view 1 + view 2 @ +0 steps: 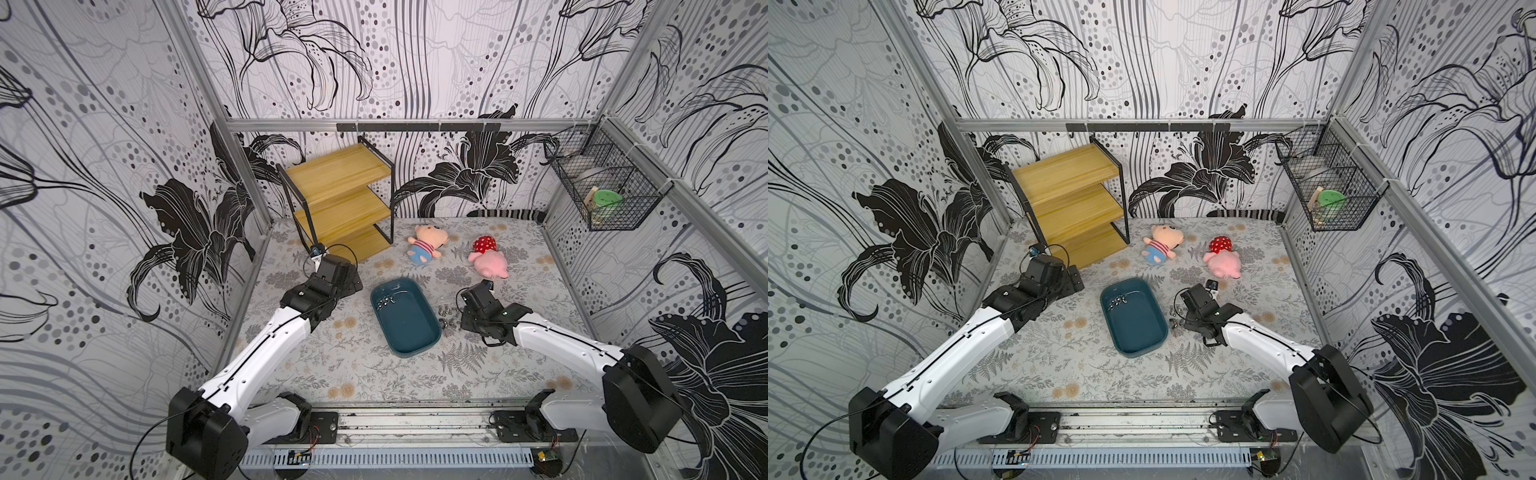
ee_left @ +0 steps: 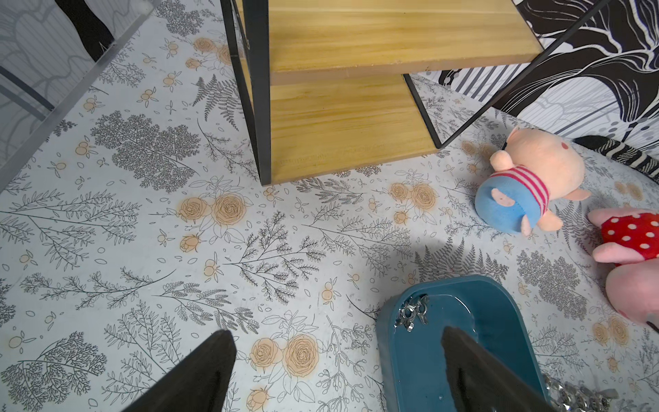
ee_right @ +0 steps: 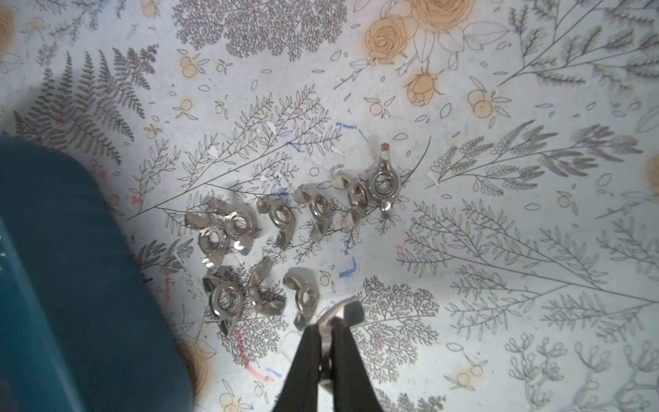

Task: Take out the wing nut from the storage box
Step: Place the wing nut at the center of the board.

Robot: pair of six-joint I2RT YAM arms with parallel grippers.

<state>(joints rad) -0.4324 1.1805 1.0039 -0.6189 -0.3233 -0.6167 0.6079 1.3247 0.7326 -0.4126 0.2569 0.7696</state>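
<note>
The right tool (image 3: 328, 330) is clamped on a wing nut (image 3: 341, 309), pinching it between the tips. It hangs low over the surface (image 3: 517, 303), just beside a pile (image 3: 278, 239) of nuts lying outside the box (image 3: 53, 271). The held nut is therefore out of the box and clear of its rim, so I judge the step in hand to be the set-down.

To do it well, lower until the nut nearly touches the surface, then part the jaws slowly — a drop from height could let the metal bounce or roll against the box wall. Aim for the bare patch next to the pile rather than on top of it, so the nut does not slide off its neighbours. Then lift straight up so the tips drag nothing along.

The left tool (image 2: 337, 331) stands wide open and holds nothing, near the box's far end and not touching it.

Only the right wrist view shows the grip itself and the separate nuts of the pile, but it shows nothing of the box's inside. The left wrist view does — a cluster (image 2: 413, 315) of nuts lies in one far corner, so more seems left to fetch. In both top views the pile is only small glints (image 1: 446, 312) (image 1: 1174, 316), and the right tool's tips are hidden under its wrist.
</note>
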